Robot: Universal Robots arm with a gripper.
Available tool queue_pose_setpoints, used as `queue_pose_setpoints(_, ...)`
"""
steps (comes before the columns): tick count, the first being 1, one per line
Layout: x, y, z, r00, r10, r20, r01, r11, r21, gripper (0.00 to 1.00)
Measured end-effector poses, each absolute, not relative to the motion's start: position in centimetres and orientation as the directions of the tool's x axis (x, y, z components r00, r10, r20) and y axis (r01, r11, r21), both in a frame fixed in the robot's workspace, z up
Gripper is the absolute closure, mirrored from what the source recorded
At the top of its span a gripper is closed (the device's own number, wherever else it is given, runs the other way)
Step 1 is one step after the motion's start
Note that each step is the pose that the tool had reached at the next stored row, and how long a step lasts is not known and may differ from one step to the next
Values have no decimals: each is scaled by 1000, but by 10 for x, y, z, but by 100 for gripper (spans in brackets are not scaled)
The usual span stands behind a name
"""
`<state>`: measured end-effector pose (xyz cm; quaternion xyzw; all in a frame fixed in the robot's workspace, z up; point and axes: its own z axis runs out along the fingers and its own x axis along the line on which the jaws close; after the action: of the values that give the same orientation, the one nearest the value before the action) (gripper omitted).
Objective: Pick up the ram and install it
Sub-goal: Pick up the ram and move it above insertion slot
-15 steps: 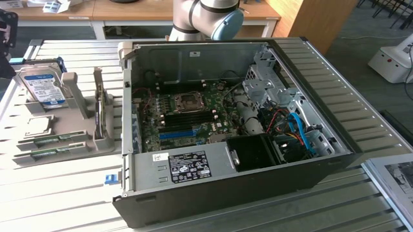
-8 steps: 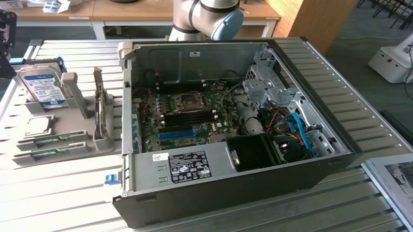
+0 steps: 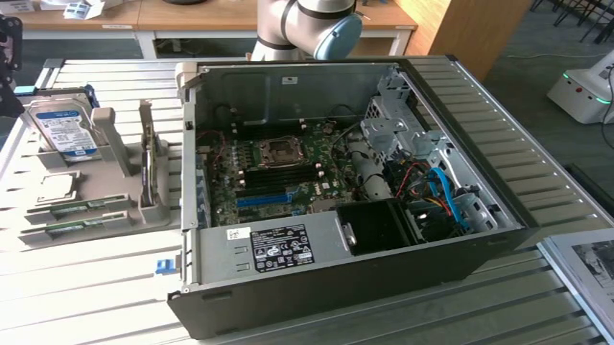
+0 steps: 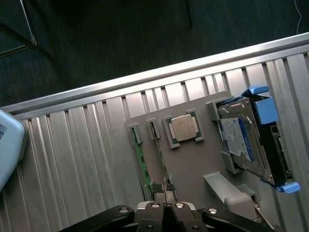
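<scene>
One arm point(image 3: 307, 29) | end effector point(image 4: 166, 198) shut, nothing gripped | hovering above ram point(image 4: 141, 162) on tray point(image 4: 193, 166)

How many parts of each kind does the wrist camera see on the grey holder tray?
RAM sticks: 2
Processor chip: 1
Hard drive: 1
Total: 4

Ext. high, wrist overhead; both see tray point(image 3: 106, 188) point(image 4: 193, 166).
</scene>
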<state>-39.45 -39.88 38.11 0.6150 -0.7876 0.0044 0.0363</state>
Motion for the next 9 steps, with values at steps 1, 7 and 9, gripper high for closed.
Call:
queue_pose_setpoints(1, -395, -399, 381, -234, -970, 63, -971, 237, 38, 90)
queue_pose_setpoints(7, -395, -399, 381, -193, -979, 63, -980, 196, 38, 90)
queue_pose_setpoints(9, -395, -399, 381, -180, -982, 63, -983, 182, 38, 90)
